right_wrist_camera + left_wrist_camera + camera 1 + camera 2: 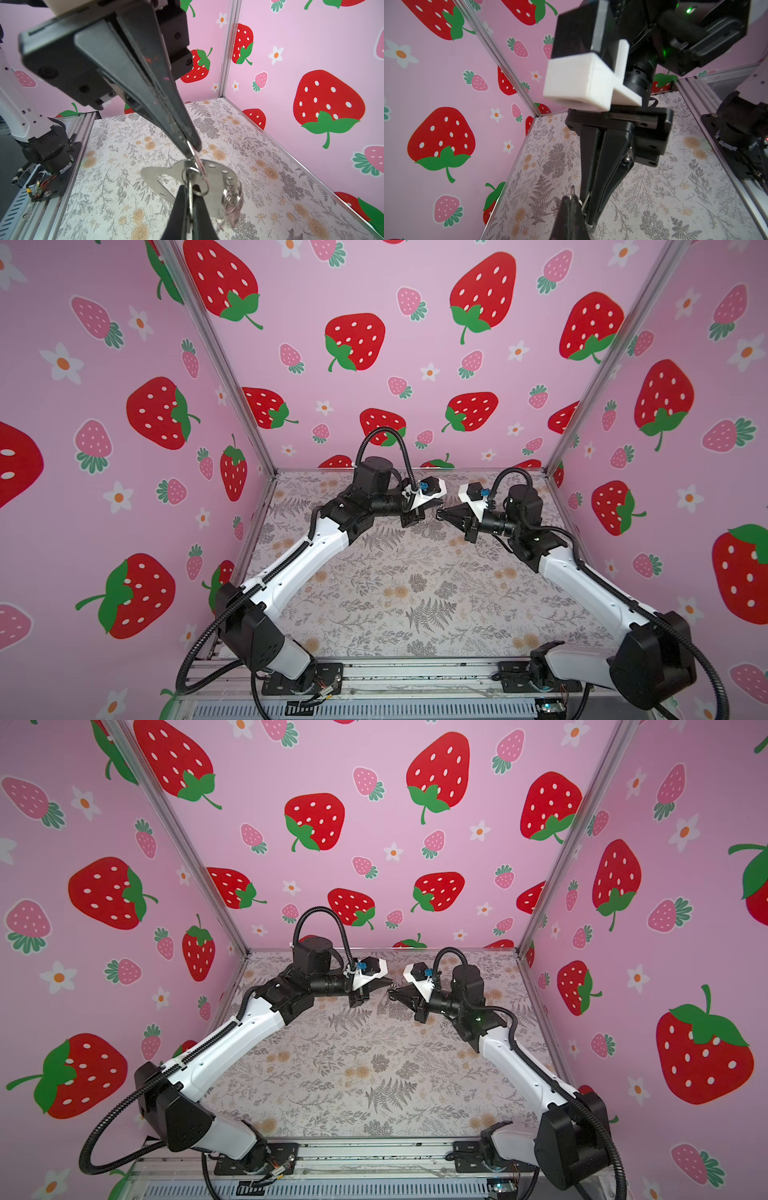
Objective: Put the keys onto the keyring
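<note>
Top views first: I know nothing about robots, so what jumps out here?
Loud pink strawberry walls around a floral table hit first. Then two black-and-white arms hold the left gripper and right gripper tip to tip, both shut, over the table's far half. In the right wrist view, the left pinches a ring of the keyring, a flat metal plate; the right clamps what looks like a key.

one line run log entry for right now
keyring: off table, between pincers | left pincer: shut on its small ring | right pincer: shut on key, edge-on, at that ring
</note>
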